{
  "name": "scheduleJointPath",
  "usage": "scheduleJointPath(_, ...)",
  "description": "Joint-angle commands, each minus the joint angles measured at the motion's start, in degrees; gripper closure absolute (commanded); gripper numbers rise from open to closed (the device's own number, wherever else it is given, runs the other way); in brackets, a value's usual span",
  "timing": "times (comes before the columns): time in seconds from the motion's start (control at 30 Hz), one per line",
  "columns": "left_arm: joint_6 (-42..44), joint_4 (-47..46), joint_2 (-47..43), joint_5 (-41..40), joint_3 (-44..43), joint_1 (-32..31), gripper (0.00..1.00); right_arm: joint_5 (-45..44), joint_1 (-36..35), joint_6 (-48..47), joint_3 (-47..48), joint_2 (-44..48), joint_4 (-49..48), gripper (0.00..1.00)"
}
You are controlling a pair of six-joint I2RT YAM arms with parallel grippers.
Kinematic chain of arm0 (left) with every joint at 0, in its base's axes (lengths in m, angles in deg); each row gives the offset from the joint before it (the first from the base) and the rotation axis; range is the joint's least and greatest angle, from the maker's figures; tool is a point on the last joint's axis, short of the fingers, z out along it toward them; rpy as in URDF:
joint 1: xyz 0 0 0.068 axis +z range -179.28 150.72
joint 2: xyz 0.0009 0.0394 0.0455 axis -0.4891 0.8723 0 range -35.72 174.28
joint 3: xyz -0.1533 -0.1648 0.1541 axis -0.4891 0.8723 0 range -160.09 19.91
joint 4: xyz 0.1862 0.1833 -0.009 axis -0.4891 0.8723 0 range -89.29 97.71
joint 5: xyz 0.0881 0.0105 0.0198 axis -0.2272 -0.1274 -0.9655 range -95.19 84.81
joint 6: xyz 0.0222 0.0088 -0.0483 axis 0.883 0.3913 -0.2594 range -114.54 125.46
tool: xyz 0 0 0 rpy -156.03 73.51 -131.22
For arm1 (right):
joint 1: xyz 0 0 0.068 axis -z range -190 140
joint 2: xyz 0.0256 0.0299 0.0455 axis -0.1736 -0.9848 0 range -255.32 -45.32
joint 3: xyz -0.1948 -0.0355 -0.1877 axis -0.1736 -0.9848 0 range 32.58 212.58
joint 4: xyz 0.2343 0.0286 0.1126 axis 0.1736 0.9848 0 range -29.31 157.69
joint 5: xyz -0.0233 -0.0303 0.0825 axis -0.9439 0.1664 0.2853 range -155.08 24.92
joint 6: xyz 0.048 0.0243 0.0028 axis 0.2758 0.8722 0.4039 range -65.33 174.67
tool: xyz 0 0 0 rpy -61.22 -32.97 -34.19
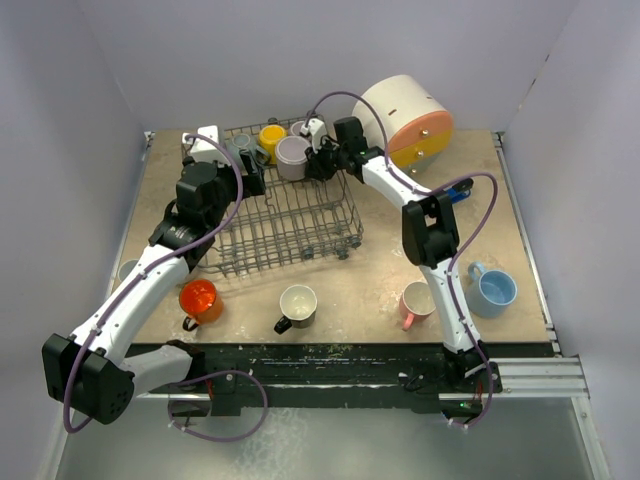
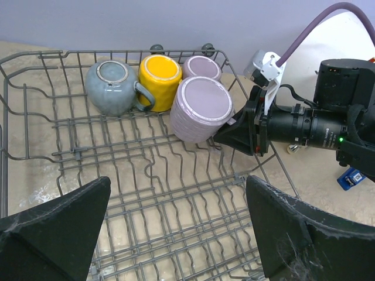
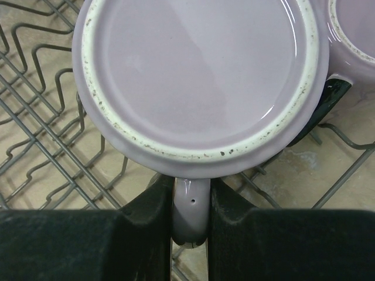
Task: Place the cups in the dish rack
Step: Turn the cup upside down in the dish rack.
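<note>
The grey wire dish rack (image 1: 290,225) sits at the table's middle back. At its far side stand upside down a grey cup (image 2: 112,86), a yellow cup (image 2: 159,76) and a mauve cup (image 2: 202,67). My right gripper (image 1: 318,158) is shut on the handle (image 3: 191,211) of another mauve cup (image 2: 201,108), held bottom-up over the rack's back right corner; the cup also shows in the right wrist view (image 3: 199,76). My left gripper (image 2: 176,234) is open and empty above the rack's left part. An orange cup (image 1: 199,299), a white cup (image 1: 297,304), a pink cup (image 1: 416,301) and a light blue cup (image 1: 494,288) stand on the table.
A big white cylinder with orange and yellow front (image 1: 407,120) lies at the back right. A small blue object (image 1: 457,190) lies beside the right arm. Another cup (image 1: 128,270) is partly hidden under the left arm.
</note>
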Motion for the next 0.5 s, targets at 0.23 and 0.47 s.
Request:
scheduleJointPath(0.23,-0.68,-3.34,-0.59,-0.3,-0.23,0.42,0.01,-0.12,-0.04,-6.51,3.48,1.83,-5.79,1.0)
scheduleJointPath(0.47,-0.81,-3.37,-0.8,-0.38,0.19,0.46,0.01,-1.96,0.18,-8.31,2.37,2.09,-5.27,1.0)
